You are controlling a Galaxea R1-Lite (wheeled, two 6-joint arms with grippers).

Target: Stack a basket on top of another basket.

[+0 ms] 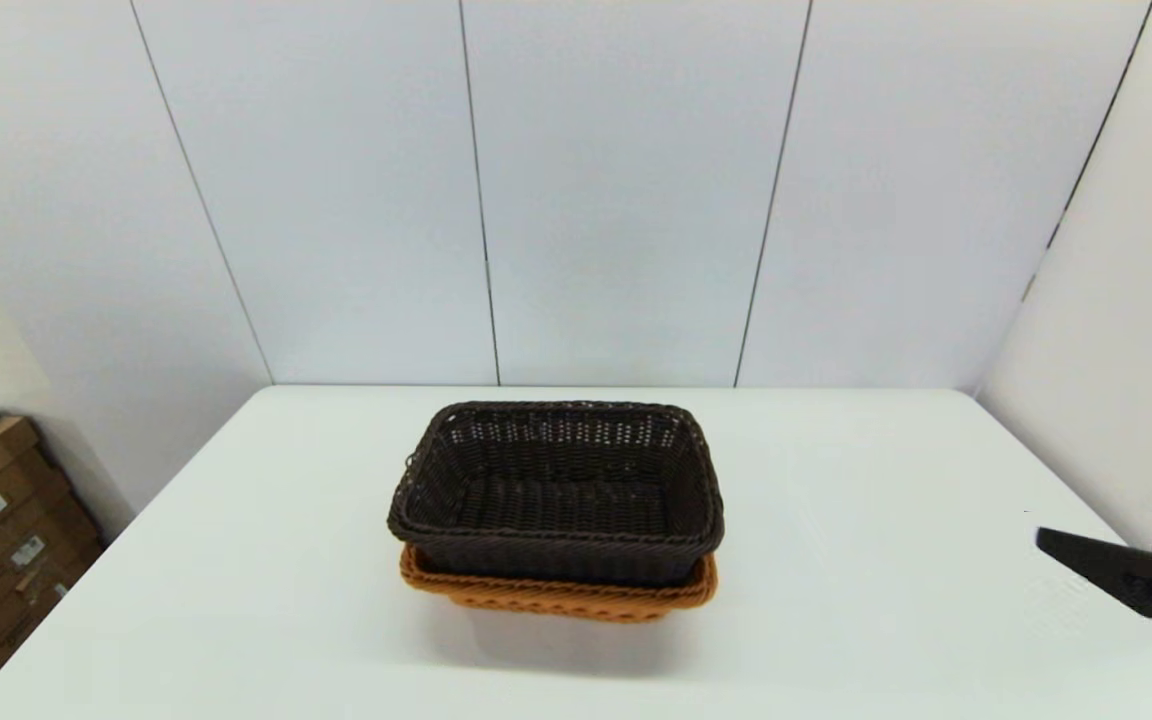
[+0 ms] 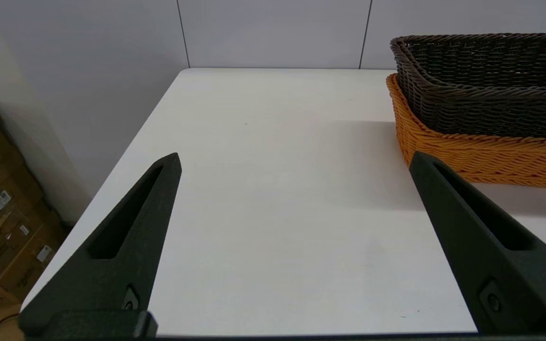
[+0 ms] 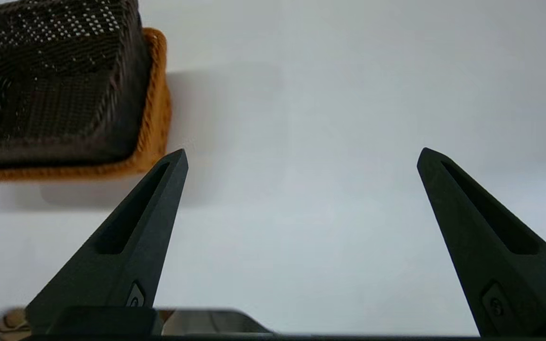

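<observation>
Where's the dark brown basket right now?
In the head view, the dark brown basket sits nested in the orange-tan basket at the white table's middle.

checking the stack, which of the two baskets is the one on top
The dark brown basket is on top, nested inside the orange-tan basket, whose braided rim shows beneath it on the table. Neither hand touches them.

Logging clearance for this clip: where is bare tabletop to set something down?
Bare table lies on both sides of the dark basket nested in the orange basket, and behind them. The right gripper and left gripper hang open, apart from both.
</observation>
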